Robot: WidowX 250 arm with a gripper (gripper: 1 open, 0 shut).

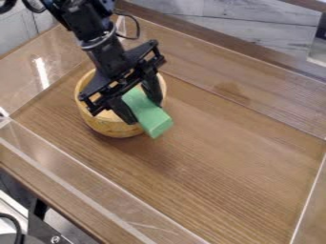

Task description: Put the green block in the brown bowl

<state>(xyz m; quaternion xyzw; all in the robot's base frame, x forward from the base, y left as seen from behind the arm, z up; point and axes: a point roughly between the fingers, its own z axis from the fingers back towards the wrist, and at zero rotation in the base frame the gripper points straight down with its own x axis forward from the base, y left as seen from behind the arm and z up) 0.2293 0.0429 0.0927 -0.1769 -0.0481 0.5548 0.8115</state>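
Observation:
The green block (152, 118) is a light green bar, tilted, with its upper end caught between my black fingers. My gripper (132, 101) is shut on it and points steeply down. The block hangs over the right rim of the brown bowl (90, 92), a round tan wooden bowl at the left of the table. Its lower end sticks out past the rim toward the table's middle. My arm and fingers hide much of the bowl's hollow.
The wooden tabletop (216, 162) is framed by clear low walls, with one wall (76, 205) along the front edge and another at the back. A grey surface (274, 33) lies beyond the far edge. Cables (15, 229) hang at the bottom left.

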